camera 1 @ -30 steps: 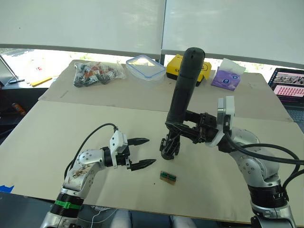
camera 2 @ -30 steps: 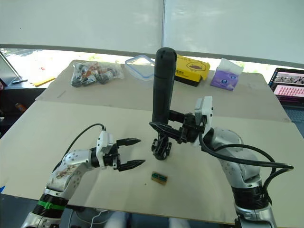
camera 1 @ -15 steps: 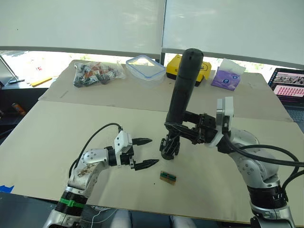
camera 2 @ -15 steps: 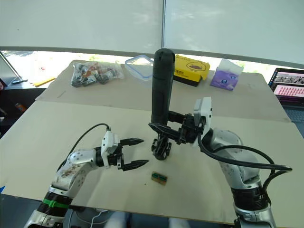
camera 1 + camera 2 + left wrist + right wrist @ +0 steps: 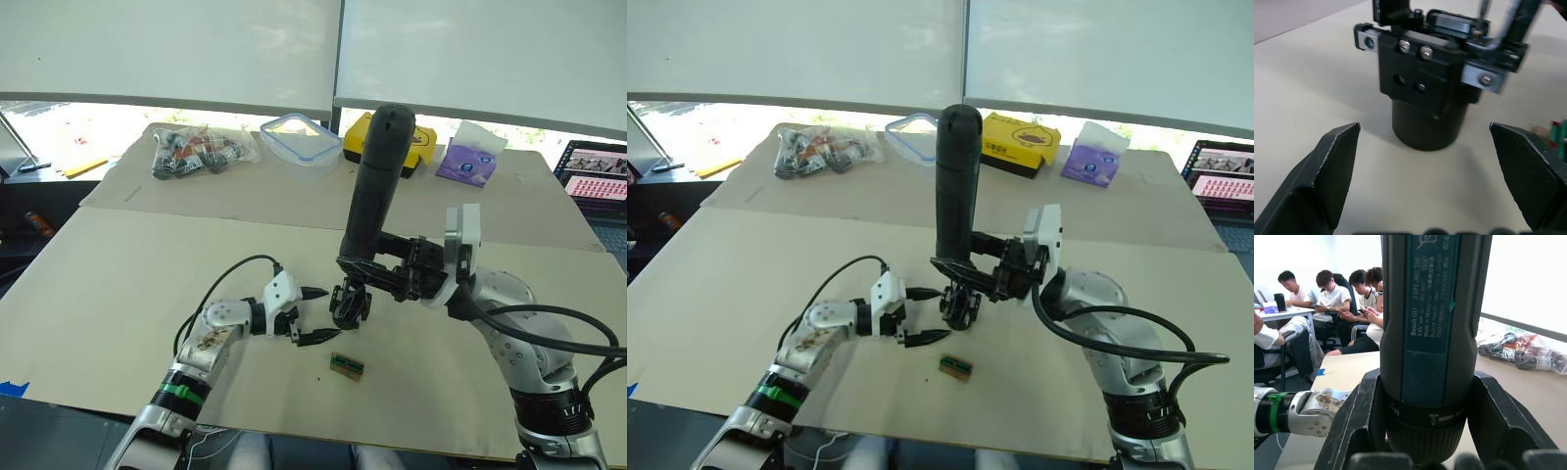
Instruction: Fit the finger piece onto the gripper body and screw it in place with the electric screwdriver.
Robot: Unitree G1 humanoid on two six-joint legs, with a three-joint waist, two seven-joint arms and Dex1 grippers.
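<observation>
electric screwdriver label — "Bosch GO", "3.6V", "Made in Malaysia"

Your left arm reached in from seven o'clock, its black two-fingered left gripper low over the table with fingers spread wide, tips pointing toward three o'clock. Your right arm bent in from four o'clock, its black two-fingered right gripper clamped around the upright black cylindrical electric screwdriver.

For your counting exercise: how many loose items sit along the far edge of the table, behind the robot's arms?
4: a bag of parts at far left, a clear lidded container next, a yellow box behind the electric screwdriver, and a purple tissue pack at right. Others may be hidden.
</observation>
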